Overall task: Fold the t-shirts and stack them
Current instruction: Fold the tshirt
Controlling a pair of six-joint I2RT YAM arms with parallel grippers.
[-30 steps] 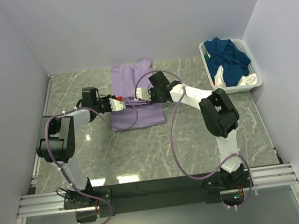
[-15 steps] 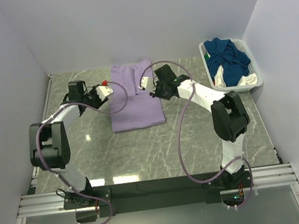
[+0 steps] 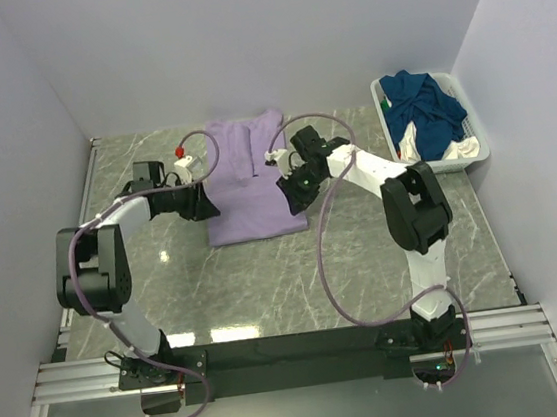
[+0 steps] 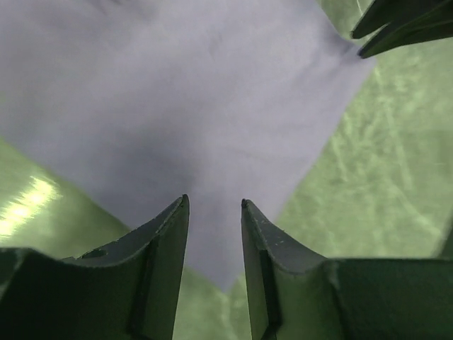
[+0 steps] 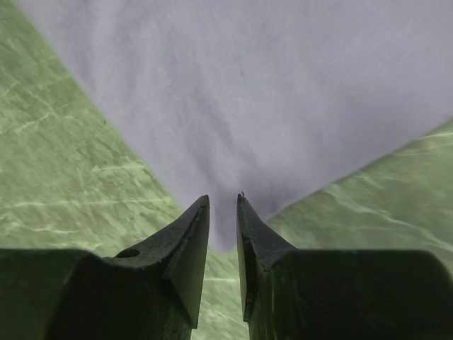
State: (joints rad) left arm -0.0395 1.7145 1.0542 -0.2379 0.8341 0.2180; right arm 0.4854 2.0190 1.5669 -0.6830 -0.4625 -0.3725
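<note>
We had both arms reached forward to the lilac shirt (image 3: 252, 186), one on each side of it. Our left gripper (image 3: 201, 206) tilted down over its near left corner, jaws parted by a small gap. Our right gripper (image 3: 292, 196) tilted down over its near right corner, jaws only narrowly apart.

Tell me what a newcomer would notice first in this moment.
The lilac t-shirt, lying folded flat at the far middle of the marble table, draws the eye. The left gripper and right gripper are poised over its two near corners, jaws parted and holding nothing. Next comes the white basket in the far right corner, heaped with teal and white shirts.
</note>
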